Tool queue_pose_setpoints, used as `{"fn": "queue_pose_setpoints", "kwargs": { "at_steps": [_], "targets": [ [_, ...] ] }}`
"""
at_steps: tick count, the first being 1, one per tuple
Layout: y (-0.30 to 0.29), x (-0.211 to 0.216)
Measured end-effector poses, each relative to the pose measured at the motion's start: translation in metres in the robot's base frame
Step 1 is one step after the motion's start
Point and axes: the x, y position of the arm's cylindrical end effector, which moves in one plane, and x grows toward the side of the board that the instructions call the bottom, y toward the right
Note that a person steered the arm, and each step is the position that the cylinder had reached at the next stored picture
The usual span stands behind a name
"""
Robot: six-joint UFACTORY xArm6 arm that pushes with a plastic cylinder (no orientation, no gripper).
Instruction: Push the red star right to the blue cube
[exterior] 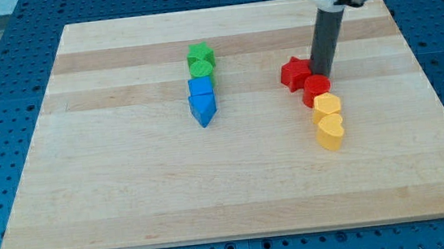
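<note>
The red star (295, 72) lies right of the board's middle. My tip (319, 74) stands just to the star's right, touching or nearly touching it, and just above a round red block (316, 89). The blue cube (200, 87) sits left of the star across a gap, in a column of blocks. A blue pointed block (203, 107) lies right below the cube.
Two green blocks (200, 55) (200, 68) stack in line above the blue cube. Two yellow blocks (327, 106) (331, 133) run below the round red block. The wooden board (130, 190) lies on a blue perforated table.
</note>
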Motion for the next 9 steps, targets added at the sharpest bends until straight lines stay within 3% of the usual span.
{"fn": "queue_pose_setpoints", "kwargs": {
  "at_steps": [5,9],
  "targets": [
    [-0.096,-0.008],
    [-0.160,0.011]
  ]
}}
